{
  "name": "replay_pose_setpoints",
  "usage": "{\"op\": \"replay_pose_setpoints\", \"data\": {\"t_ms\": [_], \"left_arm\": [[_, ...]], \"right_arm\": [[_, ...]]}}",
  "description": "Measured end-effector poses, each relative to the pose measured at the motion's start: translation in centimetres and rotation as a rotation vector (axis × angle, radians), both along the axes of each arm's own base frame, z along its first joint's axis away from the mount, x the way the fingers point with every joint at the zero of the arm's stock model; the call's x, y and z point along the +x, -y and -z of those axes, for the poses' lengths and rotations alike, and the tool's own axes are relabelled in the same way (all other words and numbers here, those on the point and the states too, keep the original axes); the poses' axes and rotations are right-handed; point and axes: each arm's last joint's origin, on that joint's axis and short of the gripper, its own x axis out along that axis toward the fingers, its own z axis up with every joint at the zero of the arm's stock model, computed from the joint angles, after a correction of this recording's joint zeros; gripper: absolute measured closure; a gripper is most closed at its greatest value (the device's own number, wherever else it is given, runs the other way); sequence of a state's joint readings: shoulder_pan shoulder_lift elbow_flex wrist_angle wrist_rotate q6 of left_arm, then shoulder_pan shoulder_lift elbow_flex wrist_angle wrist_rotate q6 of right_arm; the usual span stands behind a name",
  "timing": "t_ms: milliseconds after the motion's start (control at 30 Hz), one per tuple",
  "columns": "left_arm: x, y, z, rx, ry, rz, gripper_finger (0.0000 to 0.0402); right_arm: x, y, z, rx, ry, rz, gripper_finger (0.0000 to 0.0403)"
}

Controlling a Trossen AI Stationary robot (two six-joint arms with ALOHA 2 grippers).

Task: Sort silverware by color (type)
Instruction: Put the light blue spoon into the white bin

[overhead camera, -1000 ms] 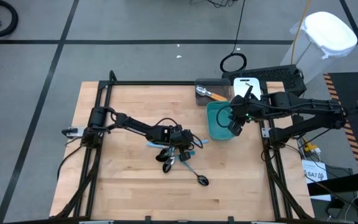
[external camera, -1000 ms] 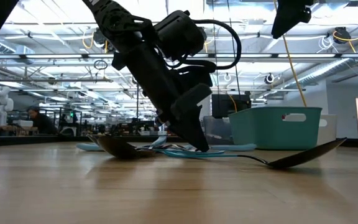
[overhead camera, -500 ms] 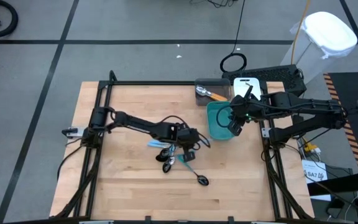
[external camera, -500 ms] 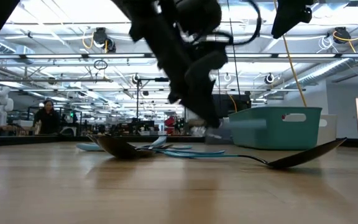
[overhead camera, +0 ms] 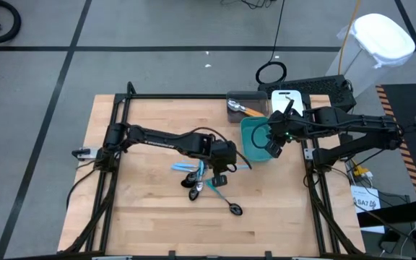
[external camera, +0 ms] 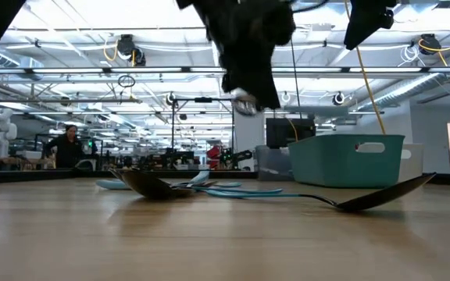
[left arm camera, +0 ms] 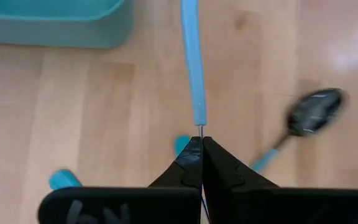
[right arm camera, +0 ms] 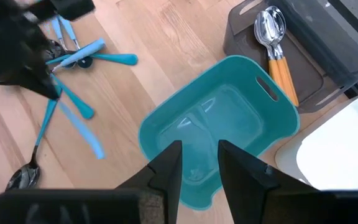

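Holding: left gripper is clamped tight on the thin metal end of a light-blue-handled utensil, raised above the wooden table.
Pile: remaining blue-handled and dark spoons lie mid-table.
Bin: teal plastic bin near.
Waiting: right gripper, fingers parted and empty, over that bin.

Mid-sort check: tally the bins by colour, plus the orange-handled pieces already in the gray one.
Teal bin: 1
Gray bin: 1
White bin: 1
Orange-handled utensils, in the gray bin: 2
Total: 5 (3 bins, 2 utensils)
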State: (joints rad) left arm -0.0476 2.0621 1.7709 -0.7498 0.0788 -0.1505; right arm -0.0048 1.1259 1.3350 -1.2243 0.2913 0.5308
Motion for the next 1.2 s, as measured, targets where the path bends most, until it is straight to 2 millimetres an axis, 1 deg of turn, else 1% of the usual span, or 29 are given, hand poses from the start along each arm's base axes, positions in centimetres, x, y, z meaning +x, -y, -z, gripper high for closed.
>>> {"op": "replay_pose_setpoints", "data": {"t_ms": [133,200,300,433,567,667,767,867,1067,1200], "left_arm": [[-0.3,-0.8,-2.3,-0.075,-0.044,-0.020,0.0401],[-0.3,-1.6,-3.5,-0.106,-0.047,-0.068,0.0401],[-0.5,-3.0,-5.2,-0.189,-0.049,-0.143,0.0401],[-0.4,-5.0,-7.1,-0.302,-0.006,-0.185,0.0401],[-0.5,-6.2,-8.7,-0.369,0.043,-0.186,0.0401],[-0.5,-6.9,-9.1,-0.404,0.051,-0.200,0.0401],[-0.6,-7.3,-9.1,-0.428,0.048,-0.208,0.0401],[-0.6,-7.5,-9.2,-0.442,0.049,-0.222,0.0401],[-0.4,-7.4,-9.3,-0.484,0.061,-0.217,0.0401],[-0.1,-7.4,-9.7,-0.534,0.095,-0.223,0.0401]], "right_arm": [[0.0,0.0,0.0,0.003,0.003,0.005,0.0303],[0.0,-0.1,0.0,0.018,0.009,0.003,0.0303],[0.3,-0.6,-0.1,0.067,0.037,-0.054,0.0303],[0.5,-1.4,-0.2,0.076,0.058,-0.101,0.0303],[0.8,-2.4,-0.4,0.051,0.096,-0.136,0.0303],[1.0,-3.1,-0.7,0.030,0.134,-0.177,0.0298],[1.2,-3.6,-0.9,-0.009,0.156,-0.222,0.0281],[1.3,-4.0,-1.0,-0.055,0.167,-0.258,0.0249],[1.3,-4.7,-0.9,-0.152,0.140,-0.315,0.0172],[1.7,-4.9,-0.4,-0.249,0.077,-0.388,0.0145]]}}
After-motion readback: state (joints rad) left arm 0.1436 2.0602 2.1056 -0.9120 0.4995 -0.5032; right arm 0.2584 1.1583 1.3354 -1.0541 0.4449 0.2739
